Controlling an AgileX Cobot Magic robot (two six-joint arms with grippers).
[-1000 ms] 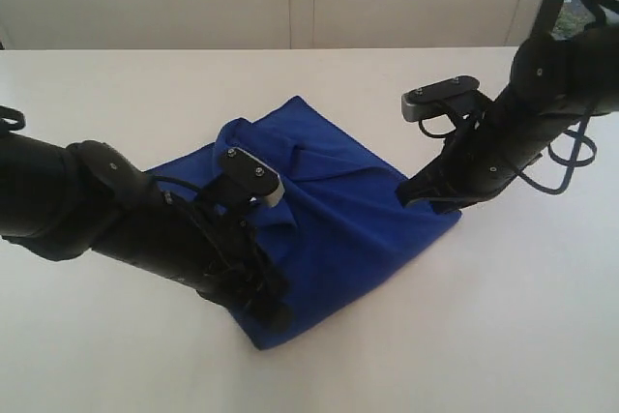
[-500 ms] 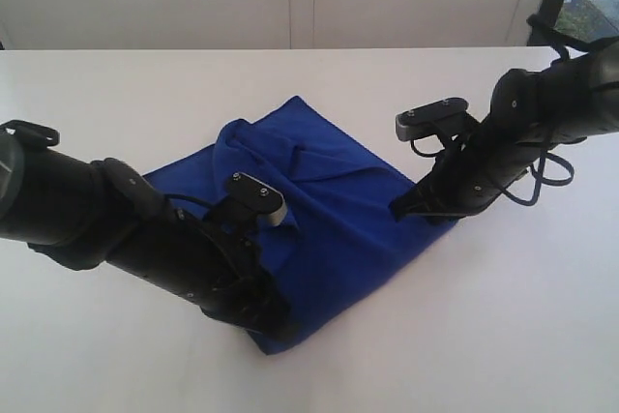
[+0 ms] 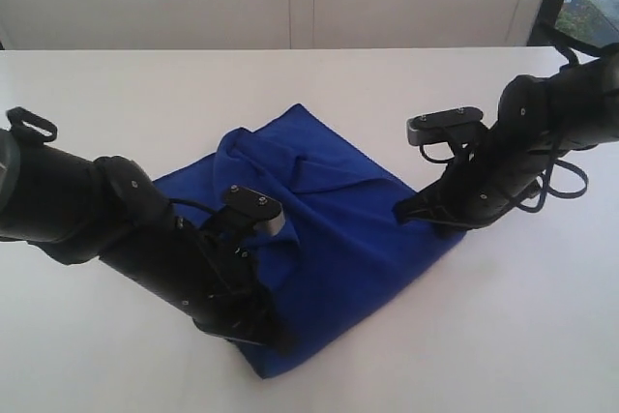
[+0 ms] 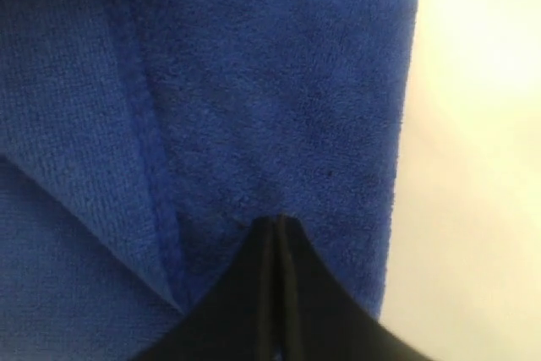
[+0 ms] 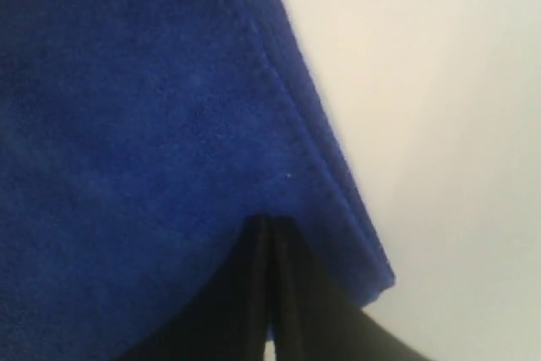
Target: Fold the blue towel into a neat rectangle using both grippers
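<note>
Blue towel is lying on the white worktop, roughly mid-scene, sitting as a skewed diamond with one corner pointing at the far side. It is looking at least doubled: the left wrist view is showing a hemmed upper layer crossing another layer, and the exterior view is showing loose ridges and a bunched flap on the far-left part.

Left claw is sitting low at the near corner, jaws together, with cloth puckering right at the tips, so it is reading as pinched on the towel. Right claw is sitting at the right-hand corner, jaws together too, tips on the cloth just inside the hemmed edge; it is looking like a pinch on that corner, though how much cloth is between the jaws is not showing.

Progress call: partway. Some folding is looking done, but the shape is not yet a rectangle, edges are not lining up and the top is rumpled. What is remaining, I am guessing: carrying the two gripped corners across together, laying them on the opposite edge, letting go, then smoothing the bunched part.
</note>
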